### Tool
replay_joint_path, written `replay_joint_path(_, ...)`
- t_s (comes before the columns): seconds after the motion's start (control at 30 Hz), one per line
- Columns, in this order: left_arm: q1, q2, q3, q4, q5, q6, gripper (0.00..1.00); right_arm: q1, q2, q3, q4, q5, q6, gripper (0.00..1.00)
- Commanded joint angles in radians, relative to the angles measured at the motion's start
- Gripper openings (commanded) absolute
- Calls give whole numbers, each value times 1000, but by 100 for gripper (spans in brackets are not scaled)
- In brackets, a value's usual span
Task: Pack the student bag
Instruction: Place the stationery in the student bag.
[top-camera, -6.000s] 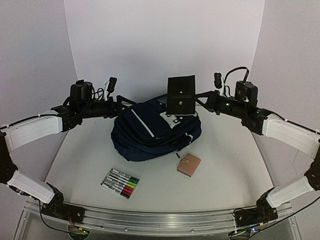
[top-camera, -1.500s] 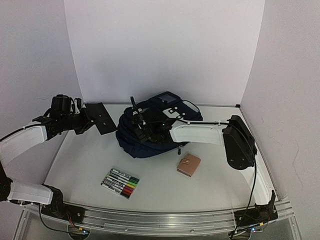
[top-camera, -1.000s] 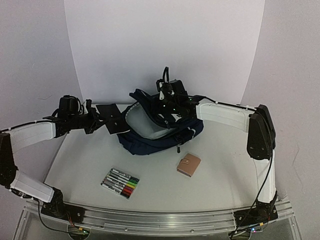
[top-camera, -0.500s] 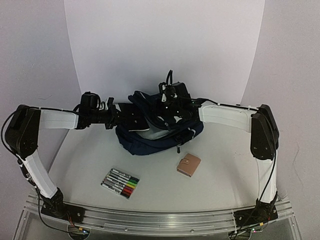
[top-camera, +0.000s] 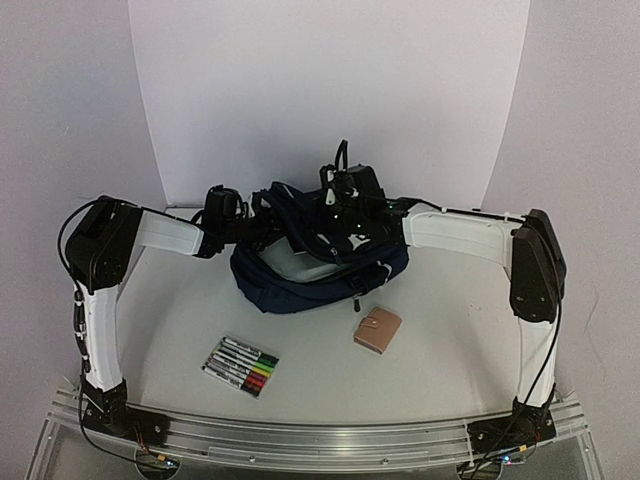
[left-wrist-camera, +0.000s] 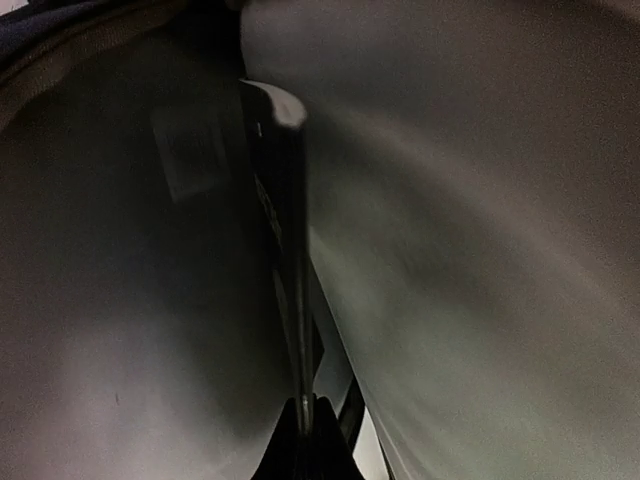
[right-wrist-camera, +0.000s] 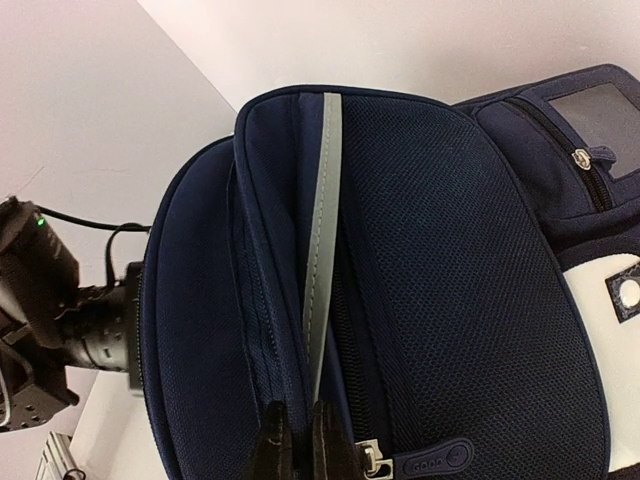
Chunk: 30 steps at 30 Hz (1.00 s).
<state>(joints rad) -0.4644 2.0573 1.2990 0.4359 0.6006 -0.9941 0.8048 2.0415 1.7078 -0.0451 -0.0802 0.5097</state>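
from the top view i see the student bag (top-camera: 300, 280) lying in the middle of the table (top-camera: 470, 350), a little above centre of the frame, its upper flap lifted so the pale lining shows in the mouth. the right pincer (right-wrist-camera: 297, 425) is pinched narrow on the bag's fabric at the bottom of the right wrist view, just where the grey stripe (right-wrist-camera: 322, 230) runs down the flap; a zipper pull (right-wrist-camera: 430, 462) sits just to its right. the left arm (top-camera: 170, 232) reaches in from the left of the top view and disappears into the bag's opening. the left wrist view is dim, all grey lining (left-wrist-camera: 480, 300), and the left pincer (left-wrist-camera: 302, 420) at the bottom edge is clamped on a thin dark slab (left-wrist-camera: 285, 180) seen edge-on, standing up through the centre of the frame. lower in the top view, a pack of markers (top-camera: 240, 365) lies left of centre and a brown wallet (top-camera: 377, 329) right of centre, both apart from the bag.
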Motion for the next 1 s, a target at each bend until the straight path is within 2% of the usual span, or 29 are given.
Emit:
replay_joint_path(0.0, -49, 86, 134, 87, -97, 63, 0, 27, -93, -3, 97, 16, 3, 0)
replay_joint_path(0.13, -59, 139, 195, 23, -125, 113, 0, 25, -92, -17, 97, 37, 4, 0)
replay_joint_path(0.2, -59, 137, 193, -7, -134, 140, 5, 25, -92, -25, 97, 53, 2, 0)
replay_joint_path(0.27, -59, 101, 168, -29, -143, 171, 16, 27, -97, -32, 97, 74, -7, 0)
replay_joint_path(0.33, -59, 39, 109, -38, -156, 206, 38, 25, -104, -40, 97, 92, -18, 0)
replay_joint_path(0.4, -59, -34, 63, -74, -161, 247, 54, 25, -112, -46, 96, 128, -31, 0)
replay_joint_path(0.47, -59, -121, 19, -124, -147, 284, 66, 26, -117, -48, 94, 149, -45, 0)
replay_joint_path(0.63, -57, -320, -147, -240, -121, 326, 81, 28, -113, -67, 82, 171, -101, 0)
replay_joint_path(0.7, -57, -419, -234, -275, -162, 326, 82, 27, -110, -71, 70, 158, -121, 2)
replay_joint_path(0.73, -57, -460, -280, -293, -186, 325, 83, 27, -111, -73, 64, 149, -129, 9)
replay_joint_path(0.8, -57, -553, -350, -353, -252, 312, 84, 27, -120, -80, 61, 119, -137, 33)
replay_joint_path(0.9, -54, -653, -454, -422, -312, 270, 89, 27, -146, -96, 60, 63, -134, 45)
replay_joint_path(0.97, -50, -678, -499, -444, -276, 262, 92, 28, -173, -117, 60, 16, -121, 60)
